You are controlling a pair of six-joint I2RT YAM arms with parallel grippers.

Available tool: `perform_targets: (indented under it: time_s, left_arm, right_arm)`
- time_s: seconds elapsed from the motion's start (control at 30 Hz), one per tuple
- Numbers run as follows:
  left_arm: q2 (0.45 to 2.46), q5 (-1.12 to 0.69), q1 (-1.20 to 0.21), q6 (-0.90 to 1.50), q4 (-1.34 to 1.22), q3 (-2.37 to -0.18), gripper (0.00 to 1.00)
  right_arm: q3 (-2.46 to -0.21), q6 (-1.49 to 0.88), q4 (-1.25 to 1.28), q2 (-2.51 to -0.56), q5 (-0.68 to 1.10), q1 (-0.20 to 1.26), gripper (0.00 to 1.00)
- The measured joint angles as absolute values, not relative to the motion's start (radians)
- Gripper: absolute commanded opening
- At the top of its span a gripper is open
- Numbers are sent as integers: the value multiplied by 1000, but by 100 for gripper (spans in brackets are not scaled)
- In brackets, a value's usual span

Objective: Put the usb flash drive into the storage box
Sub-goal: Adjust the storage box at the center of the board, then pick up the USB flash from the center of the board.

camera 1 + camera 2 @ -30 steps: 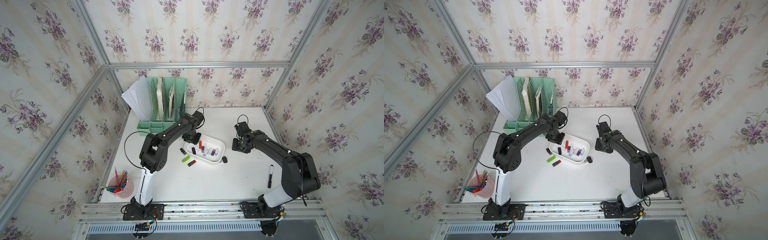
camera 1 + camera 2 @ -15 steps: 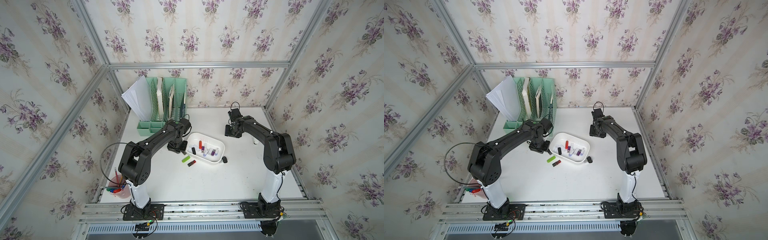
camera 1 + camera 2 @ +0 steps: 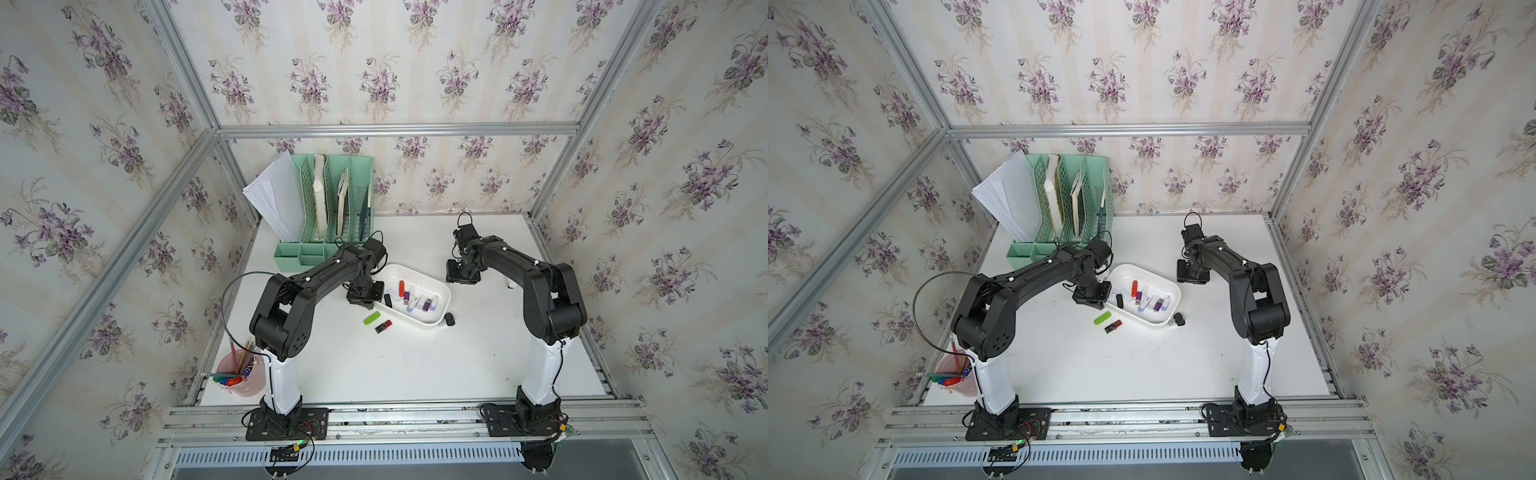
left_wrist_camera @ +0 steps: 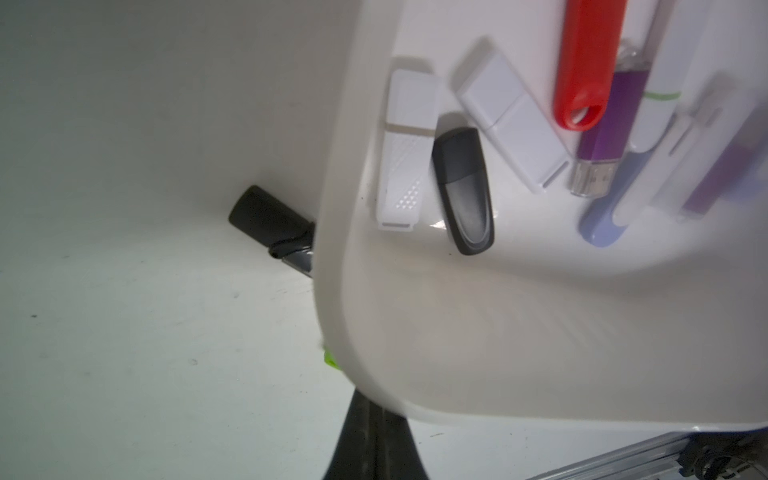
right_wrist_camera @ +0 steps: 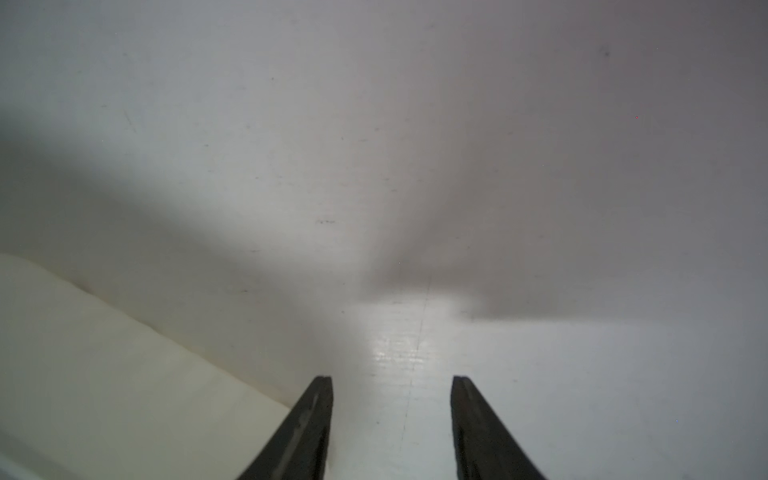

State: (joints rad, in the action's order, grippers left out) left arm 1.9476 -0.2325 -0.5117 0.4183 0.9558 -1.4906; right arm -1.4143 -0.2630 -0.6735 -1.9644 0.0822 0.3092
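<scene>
Green plastic, small: the green drive (image 3: 372,318) is my pick for the next usb flash drive. It lies on the table outside the storage box (image 3: 420,274), just beside its near long wall.

Left gripper (image 4: 374,436): fingers together, nothing between them, tips low by the box's end wall. From those tips the green drive is near, off toward the arm bases. The left wrist view shows only a green sliver past the rim.

Its long axis is oblique to the box wall, with 1 end pointing at the wall and the other at open table. Connector end not discernible. The red-and-black drive (image 3: 383,327) lies roughly parallel, just beyond.

Right gripper (image 5: 392,382): fingers apart, empty, across the box, well apart from both drives.

Judgement: left arm is nearer; its fingers must part and straddle that axis.
</scene>
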Motion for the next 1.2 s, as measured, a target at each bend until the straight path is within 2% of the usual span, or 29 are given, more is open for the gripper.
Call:
perform_targets:
  time_s: [0.53,0.57,0.67,0.7,0.87,1.07,1.2]
  left_arm:
    - [2126,-269,-512,391,998,-1774,9]
    - [2128,-269,-512,390,1002,-1781,12]
    - [2123,-260,-508,377,1018,-1787,33]
    - [2108,-259,-503,374,1018,-1772,38]
    - [1951,-226,-471,328,1005,-1587,52]
    - [1835,-239,-474,266,936,-1336,54]
    - [1822,-240,-472,231,868,-1248,54]
  right_arm:
    - [-1128,-312,-661,-1727,138,386,52]
    - [-1119,-315,-661,-1714,133,386,52]
    - [-1108,-333,-669,-1684,114,386,53]
    - [-1110,-337,-672,-1676,110,385,53]
    - [-1140,-341,-682,-1668,76,385,53]
    - [-1162,-346,-682,-1668,68,385,53]
    - [-1161,-351,-686,-1663,68,385,53]
